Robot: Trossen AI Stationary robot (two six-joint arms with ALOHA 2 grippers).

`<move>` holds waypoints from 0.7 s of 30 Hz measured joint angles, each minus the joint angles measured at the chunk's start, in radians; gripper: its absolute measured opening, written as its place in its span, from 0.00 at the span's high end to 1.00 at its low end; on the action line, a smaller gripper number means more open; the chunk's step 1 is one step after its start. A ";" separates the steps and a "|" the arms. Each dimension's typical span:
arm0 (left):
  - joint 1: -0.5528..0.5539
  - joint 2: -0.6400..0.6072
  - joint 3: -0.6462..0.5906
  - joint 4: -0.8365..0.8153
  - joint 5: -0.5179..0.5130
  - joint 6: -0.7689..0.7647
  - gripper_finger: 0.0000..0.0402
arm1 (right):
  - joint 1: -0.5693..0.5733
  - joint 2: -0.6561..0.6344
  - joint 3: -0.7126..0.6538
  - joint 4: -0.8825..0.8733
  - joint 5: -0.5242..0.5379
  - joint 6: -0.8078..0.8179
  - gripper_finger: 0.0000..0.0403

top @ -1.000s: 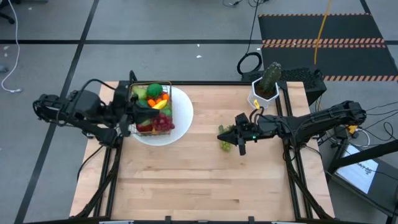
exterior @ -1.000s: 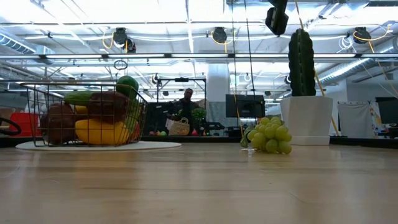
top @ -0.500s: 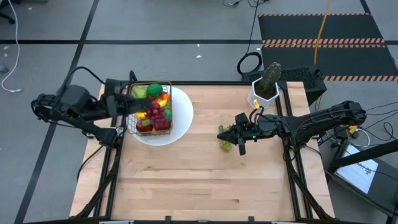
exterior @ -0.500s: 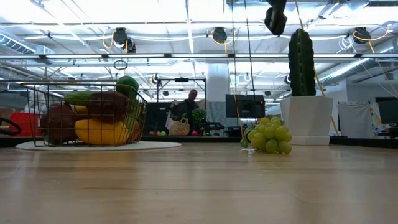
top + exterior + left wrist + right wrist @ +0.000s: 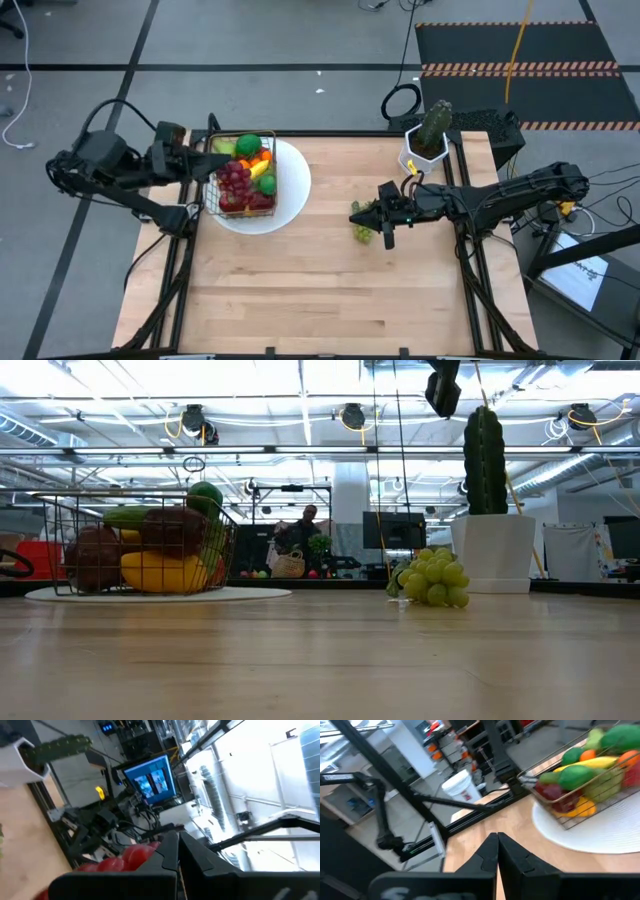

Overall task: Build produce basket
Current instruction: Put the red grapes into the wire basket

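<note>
The left gripper, fingers clenched on the red grapes, has backed off to nine o'clock of the basket, baring the produce on the white plate. The right gripper, clenched empty, hovers high above the green grapes at mid-counter, still to load. Open counter toward six o'clock.

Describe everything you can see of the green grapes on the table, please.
The green grapes are one compact bunch of round, glossy pale-green berries that look like plastic. The bunch lies on the bare wooden table, outside the basket, in front of the white cactus pot. The shut right gripper hovers high above it, not touching it.
</note>
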 joint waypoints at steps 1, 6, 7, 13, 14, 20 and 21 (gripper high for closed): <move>0.000 -0.004 0.000 0.000 0.011 -0.005 1.00 | 0.000 0.000 0.000 0.000 0.010 -0.005 1.00; 0.000 -0.012 0.000 0.000 0.053 -0.071 1.00 | 0.000 0.000 0.000 -0.002 0.045 -0.018 1.00; 0.000 -0.011 0.000 -0.001 0.066 -0.087 1.00 | 0.000 0.000 0.000 -0.002 0.045 -0.018 1.00; 0.000 0.007 -0.001 -0.008 0.132 -0.145 1.00 | 0.000 0.000 0.000 -0.003 0.046 -0.028 1.00; 0.000 0.008 -0.001 -0.008 0.139 -0.146 1.00 | 0.000 0.000 0.000 -0.004 0.045 -0.034 1.00; 0.000 0.012 -0.001 -0.009 0.148 -0.141 1.00 | 0.000 0.000 0.000 -0.009 0.045 -0.041 1.00; 0.000 0.012 -0.001 -0.009 0.147 -0.139 1.00 | 0.000 0.000 0.000 -0.010 0.045 -0.041 1.00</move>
